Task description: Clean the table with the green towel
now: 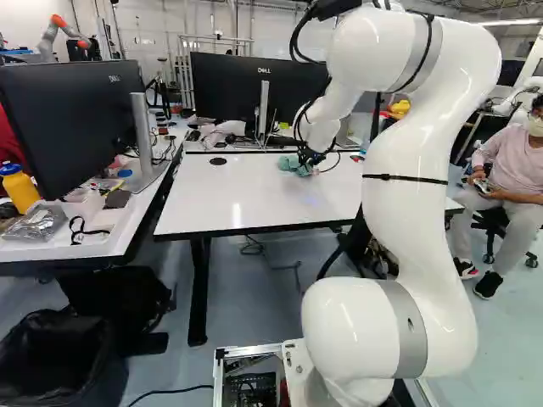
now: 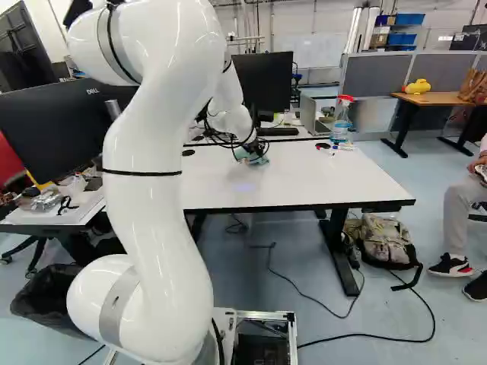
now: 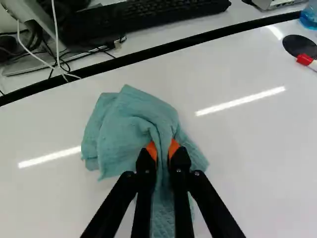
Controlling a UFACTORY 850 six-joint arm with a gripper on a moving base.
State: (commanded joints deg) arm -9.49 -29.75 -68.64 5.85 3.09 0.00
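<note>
One green towel [image 3: 130, 130], pinched in the hand [image 1: 309, 159], spreads ahead and beneath.

spray bottle [image 2: 342, 122] obstructs table's [image 2: 319, 181] far edge

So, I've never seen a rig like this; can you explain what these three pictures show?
The machine is one white arm ending in a black claw. Two pictures come from cameras on its base, left and right, looking ahead past the arm; the third looks along the claw from its wrist. The claw grips a bunched green towel, which lies on the white table. Also there: a red-capped pen and, by the far edge, a spray bottle.
</note>
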